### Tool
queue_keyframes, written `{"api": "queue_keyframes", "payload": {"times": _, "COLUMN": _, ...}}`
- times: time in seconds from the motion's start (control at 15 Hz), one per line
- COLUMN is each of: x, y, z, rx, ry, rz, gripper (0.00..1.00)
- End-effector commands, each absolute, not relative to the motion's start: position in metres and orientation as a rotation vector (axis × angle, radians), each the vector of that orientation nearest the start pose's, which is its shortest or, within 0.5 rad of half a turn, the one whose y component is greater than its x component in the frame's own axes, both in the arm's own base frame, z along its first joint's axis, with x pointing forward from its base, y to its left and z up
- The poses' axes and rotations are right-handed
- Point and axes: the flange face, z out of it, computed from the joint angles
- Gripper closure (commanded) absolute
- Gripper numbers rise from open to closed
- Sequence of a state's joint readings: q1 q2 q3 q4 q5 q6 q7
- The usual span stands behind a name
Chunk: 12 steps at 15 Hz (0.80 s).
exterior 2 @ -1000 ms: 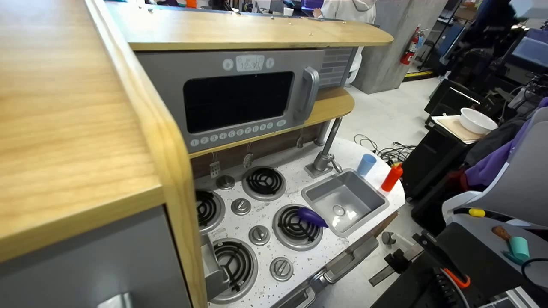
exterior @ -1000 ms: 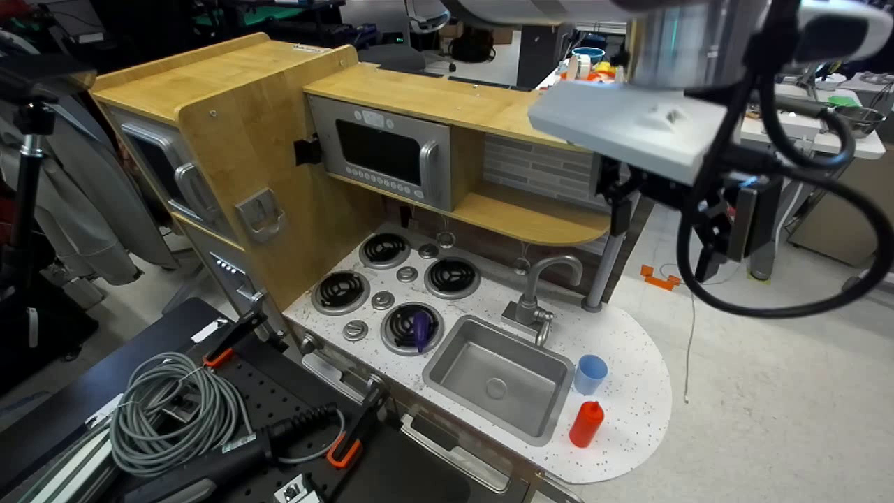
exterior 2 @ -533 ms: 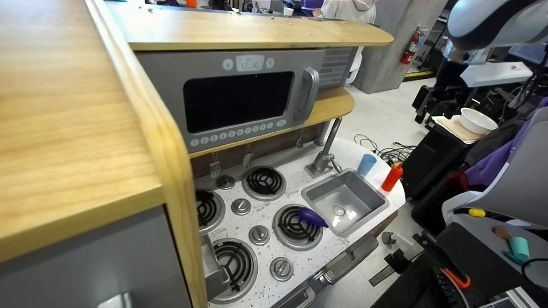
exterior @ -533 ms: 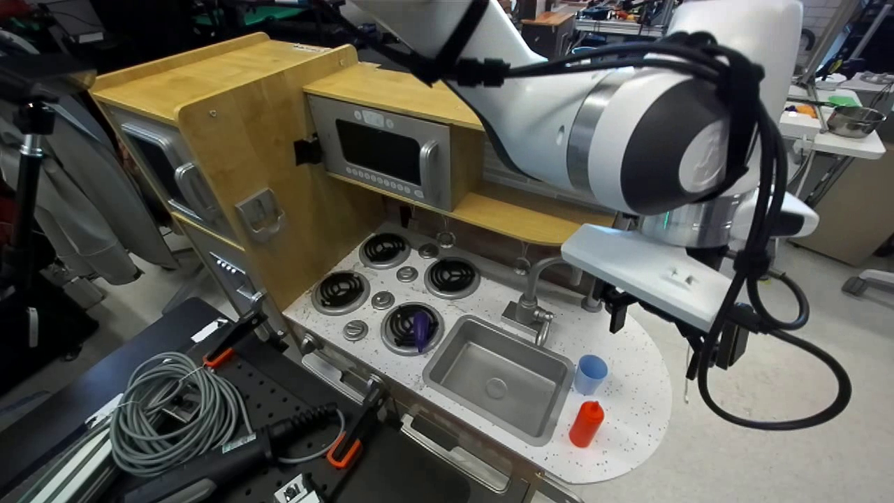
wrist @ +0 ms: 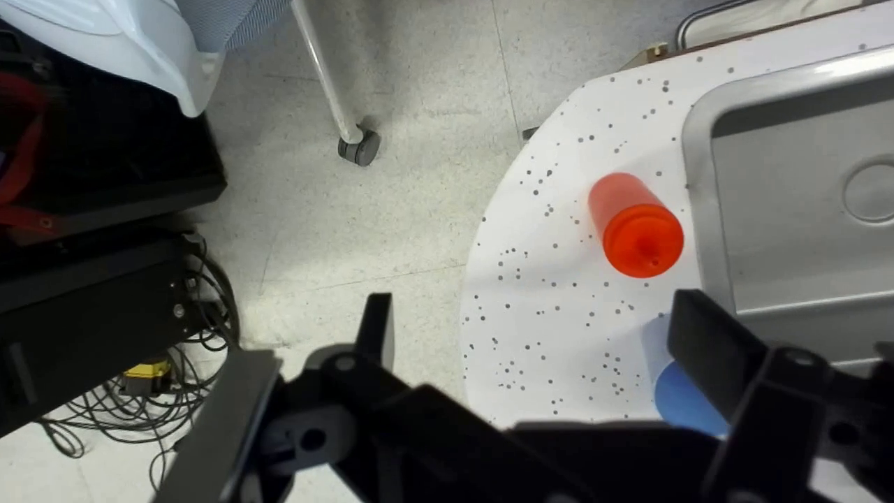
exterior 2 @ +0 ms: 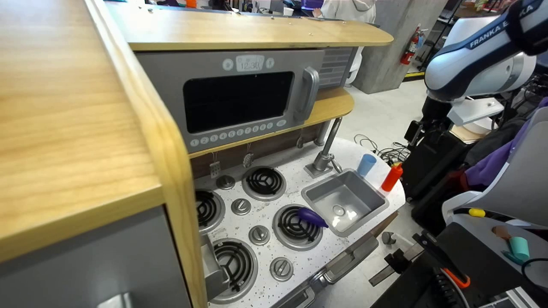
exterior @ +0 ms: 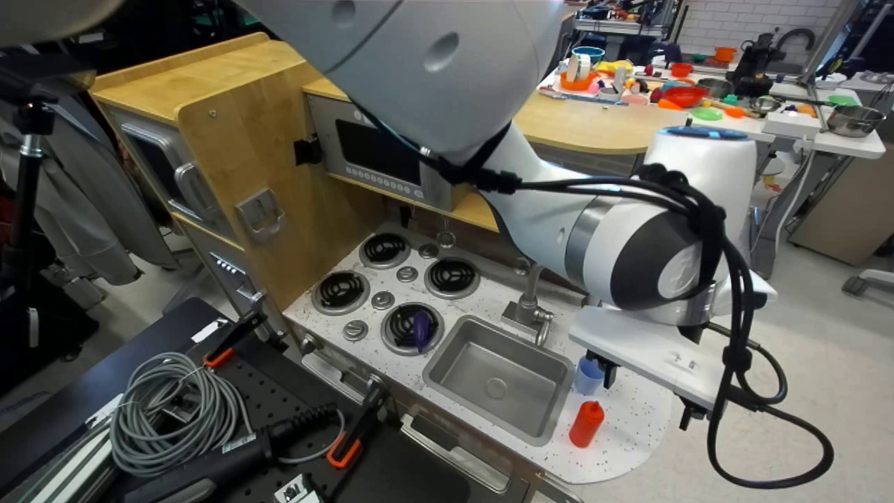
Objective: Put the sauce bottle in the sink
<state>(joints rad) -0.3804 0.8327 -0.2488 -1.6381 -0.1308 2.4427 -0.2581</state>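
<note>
"The speckled white toy-kitchen countertop (exterior: 632, 429) surrounds the sink (exterior: 489, 370), I see from here. Where's the sauce bottle (wrist: 639, 227)?"

"I see it upright on the countertop, just beside the sink's short edge; the blue cup (wrist: 679, 391) stands by that same edge."

"And your gripper (wrist: 532, 302)?"

"I have it above the sink's level, out past that edge, fingers wide apart, holding nothing. A purple toy eggplant (exterior 2: 311, 217) lies on a burner (exterior 2: 294, 233) by the sink's opposite edge."

White arm (exterior: 475, 105) in a downward slant, jaws wide apart
</note>
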Motion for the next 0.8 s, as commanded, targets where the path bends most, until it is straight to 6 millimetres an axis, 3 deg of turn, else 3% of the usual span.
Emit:
{"api": "queue_keyframes", "payload": {"times": 0.0, "x": 0.567, "y": -0.392, "z": 0.103, "rx": -3.373, "ry": 0.224, "rz": 0.184, "gripper": 0.00}}
{"api": "queue_keyframes", "payload": {"times": 0.2, "x": 0.565, "y": -0.383, "z": 0.081, "rx": -3.357, "ry": 0.171, "rz": 0.201, "gripper": 0.00}}
{"api": "queue_keyframes", "payload": {"times": 0.47, "x": 0.569, "y": -0.365, "z": 0.077, "rx": -3.327, "ry": 0.067, "rz": 0.191, "gripper": 0.00}}
{"api": "queue_keyframes", "payload": {"times": 0.73, "x": 0.569, "y": -0.361, "z": 0.066, "rx": -3.314, "ry": 0.021, "rz": 0.225, "gripper": 0.00}}
